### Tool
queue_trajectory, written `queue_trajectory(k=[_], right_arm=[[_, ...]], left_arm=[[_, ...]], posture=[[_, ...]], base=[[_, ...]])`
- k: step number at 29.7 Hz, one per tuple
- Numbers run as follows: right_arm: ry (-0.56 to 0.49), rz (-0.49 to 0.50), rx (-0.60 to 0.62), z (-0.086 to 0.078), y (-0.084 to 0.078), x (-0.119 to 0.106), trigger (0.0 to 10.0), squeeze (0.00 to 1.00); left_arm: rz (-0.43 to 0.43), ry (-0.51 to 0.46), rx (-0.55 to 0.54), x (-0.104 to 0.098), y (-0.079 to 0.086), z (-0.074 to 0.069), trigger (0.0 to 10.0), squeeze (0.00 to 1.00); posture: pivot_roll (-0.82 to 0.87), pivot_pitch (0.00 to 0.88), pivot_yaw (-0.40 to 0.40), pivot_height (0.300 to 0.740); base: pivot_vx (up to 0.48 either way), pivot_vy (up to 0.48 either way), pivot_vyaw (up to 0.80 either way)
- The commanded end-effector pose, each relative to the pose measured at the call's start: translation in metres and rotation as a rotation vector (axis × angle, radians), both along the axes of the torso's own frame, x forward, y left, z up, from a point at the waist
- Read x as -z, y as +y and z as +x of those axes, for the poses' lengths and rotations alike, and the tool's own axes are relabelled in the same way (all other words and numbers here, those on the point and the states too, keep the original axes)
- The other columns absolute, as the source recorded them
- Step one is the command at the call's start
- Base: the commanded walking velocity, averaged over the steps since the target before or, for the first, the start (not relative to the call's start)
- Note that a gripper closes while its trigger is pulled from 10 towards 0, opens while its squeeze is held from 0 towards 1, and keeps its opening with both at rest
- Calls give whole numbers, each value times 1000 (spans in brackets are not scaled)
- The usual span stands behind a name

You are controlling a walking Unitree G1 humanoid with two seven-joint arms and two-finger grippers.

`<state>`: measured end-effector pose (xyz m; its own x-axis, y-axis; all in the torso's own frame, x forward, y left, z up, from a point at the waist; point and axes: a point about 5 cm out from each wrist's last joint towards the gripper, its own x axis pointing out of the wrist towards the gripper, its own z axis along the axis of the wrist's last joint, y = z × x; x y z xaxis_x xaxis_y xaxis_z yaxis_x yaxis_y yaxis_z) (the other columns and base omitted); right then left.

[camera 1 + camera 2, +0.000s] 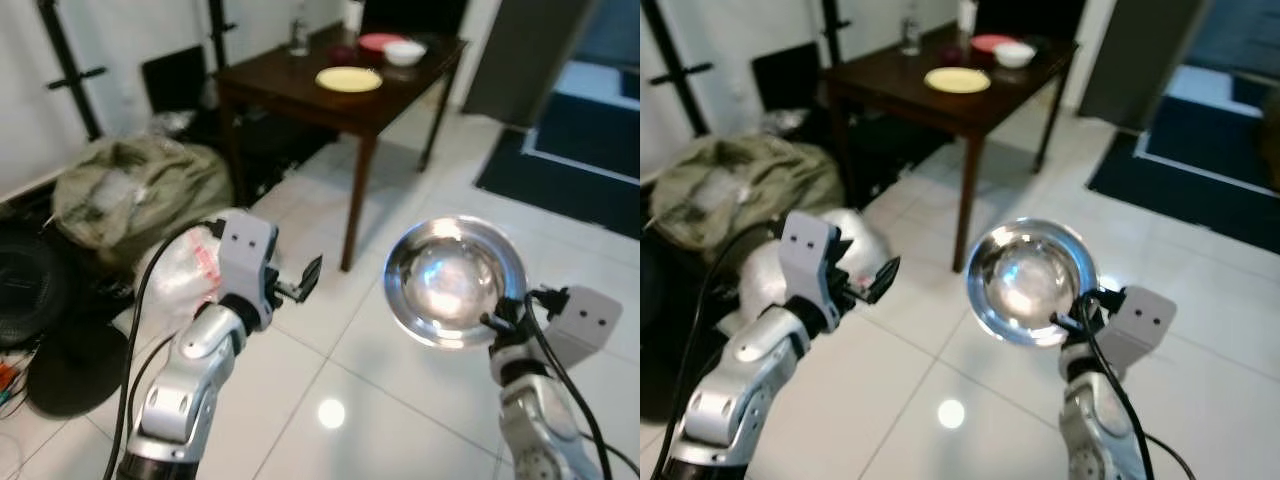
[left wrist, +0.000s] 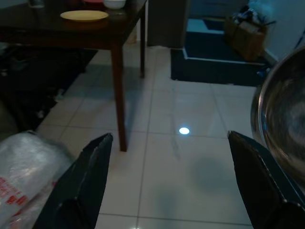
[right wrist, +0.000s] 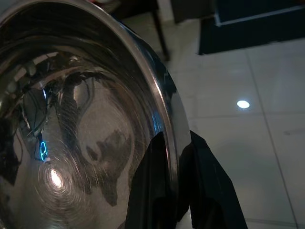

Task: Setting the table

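My right tool is clamped on the rim of a steel bowl, one finger inside the wall and one outside, and I carry it tilted on edge in the air above the tiled floor, well short of the surface. The bowl looks thin, rigid and light, but its polished wall is slick, so a pinch at one point of the rim could let it pivot or slip if I swing it. I judge the rim is the only sensible place to hold it, deep enough that the lip sits well between the fingers.

My left tool hangs beside it with its fingers spread apart, holding nothing.

On the surface a yellow plate lies near the front edge, with a white bowl and a red dish toward the far edge. The near corner by the plate looks free for the bowl.
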<state>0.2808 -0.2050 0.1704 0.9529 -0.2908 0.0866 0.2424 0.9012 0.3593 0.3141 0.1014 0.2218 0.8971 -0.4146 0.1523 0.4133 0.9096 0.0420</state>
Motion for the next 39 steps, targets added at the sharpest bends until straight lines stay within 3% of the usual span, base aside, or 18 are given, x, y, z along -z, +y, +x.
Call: queue_trajectory(k=[1,22,28,39], right_arm=[[1,1,11,-3,-2,1,10000,0],[5,2,13,-3,-2,2,10000,0],[1,-16,2,-2,0,2,10000,0],[1,-6,-4,-2,2,3,10000,0]], left_arm=[[1,29,1,6,1,-1,10000,0],[11,-3,-16,4,2,1,10000,0],[36,-32,-36,2,1,4,10000,0],[34,-43,-19,2,-3,3,10000,0]], posture=[[3,131,68,740],[3,136,68,740],[3,136,68,740],[3,136,68,740]], base=[[0,0,-800],[0,0,-800],[416,0,-619],[480,0,0]])
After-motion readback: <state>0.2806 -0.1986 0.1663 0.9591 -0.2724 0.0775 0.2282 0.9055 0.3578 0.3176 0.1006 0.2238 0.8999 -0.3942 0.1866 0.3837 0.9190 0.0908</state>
